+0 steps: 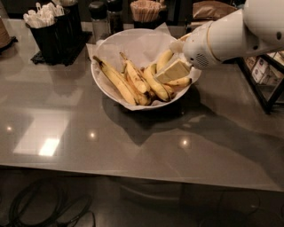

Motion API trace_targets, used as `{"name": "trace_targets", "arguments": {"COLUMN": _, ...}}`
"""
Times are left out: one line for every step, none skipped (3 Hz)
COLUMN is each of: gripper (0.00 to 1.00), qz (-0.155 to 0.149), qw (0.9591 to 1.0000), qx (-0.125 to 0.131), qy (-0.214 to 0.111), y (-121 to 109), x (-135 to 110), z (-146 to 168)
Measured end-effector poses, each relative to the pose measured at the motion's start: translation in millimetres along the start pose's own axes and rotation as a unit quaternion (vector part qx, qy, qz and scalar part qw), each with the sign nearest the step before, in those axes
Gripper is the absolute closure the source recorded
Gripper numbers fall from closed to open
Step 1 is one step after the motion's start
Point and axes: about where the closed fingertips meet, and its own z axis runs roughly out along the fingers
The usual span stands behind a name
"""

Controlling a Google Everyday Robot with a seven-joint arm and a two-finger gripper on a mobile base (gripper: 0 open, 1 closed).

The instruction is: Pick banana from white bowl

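The white bowl (106,48), lined with crinkled white paper, stands at the back middle of the grey table. It holds several yellow bananas. The strongly curved banana (164,58) lies at the bowl's right side, arching from the upper right down to an end near the rim (181,82). A long straight banana (114,79) lies at the left. My gripper (173,71), with cream-coloured fingers on a white arm coming from the right, is inside the bowl, on top of the curved banana's middle, which it hides.
A black caddy of white utensils (49,26) stands at the back left. Two shakers (106,17) and a cup of wooden sticks (146,9) stand behind the bowl. A black rack (266,84) stands at the right. Cables (44,208) lie on the floor below the table's front edge.
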Motion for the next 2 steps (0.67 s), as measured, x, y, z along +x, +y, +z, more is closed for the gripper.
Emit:
{"name": "trace_targets", "arguments": {"gripper": 0.27, "qz": -0.012, "qw": 0.9997, "qx": 0.000, "qy": 0.019, "y": -6, "x": 11, "z": 2}}
{"name": "trace_targets", "arguments": {"gripper": 0.25, "qz": -0.019, "qw": 0.9991, "qx": 0.000, "qy": 0.039, "y": -14, "x": 26, "z": 1}}
